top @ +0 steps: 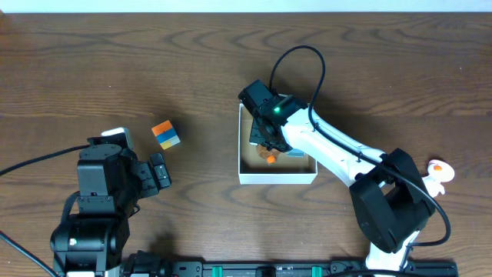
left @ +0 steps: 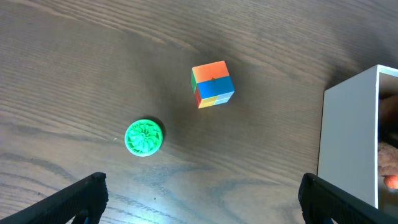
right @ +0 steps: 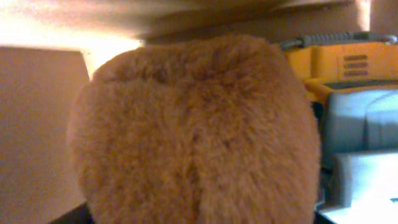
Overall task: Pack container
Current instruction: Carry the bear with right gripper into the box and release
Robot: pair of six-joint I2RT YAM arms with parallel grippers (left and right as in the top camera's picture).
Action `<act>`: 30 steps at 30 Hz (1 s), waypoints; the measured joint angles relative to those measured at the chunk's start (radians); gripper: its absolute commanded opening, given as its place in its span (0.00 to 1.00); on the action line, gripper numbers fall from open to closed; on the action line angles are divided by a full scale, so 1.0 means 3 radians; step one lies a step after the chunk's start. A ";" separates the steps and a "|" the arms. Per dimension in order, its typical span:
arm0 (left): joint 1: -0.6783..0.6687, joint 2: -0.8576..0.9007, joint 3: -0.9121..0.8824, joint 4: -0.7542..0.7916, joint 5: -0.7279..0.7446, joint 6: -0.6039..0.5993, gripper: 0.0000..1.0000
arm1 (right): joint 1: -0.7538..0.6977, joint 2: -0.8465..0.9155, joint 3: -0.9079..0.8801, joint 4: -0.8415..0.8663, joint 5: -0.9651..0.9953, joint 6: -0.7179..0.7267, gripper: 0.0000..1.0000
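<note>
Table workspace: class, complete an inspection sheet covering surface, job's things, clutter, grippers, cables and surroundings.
Surface: dark wood-grain table.
Job's things: white container holding a brown plush toy and a yellow-grey toy.
Clutter: multicoloured cube, green round toy, white-orange toy loose on the table.
Grippers: left gripper open, empty; right gripper down in the container, jaws hidden.
Cables: black cable looped near the container; second black cable at left.
Surroundings: pale strip beyond the far edge.
</note>
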 measured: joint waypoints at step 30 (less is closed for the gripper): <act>0.0000 0.0000 0.0000 -0.0001 -0.0001 0.0000 0.98 | -0.1768 -0.2139 0.0001 -0.1024 0.0498 -0.0273 0.99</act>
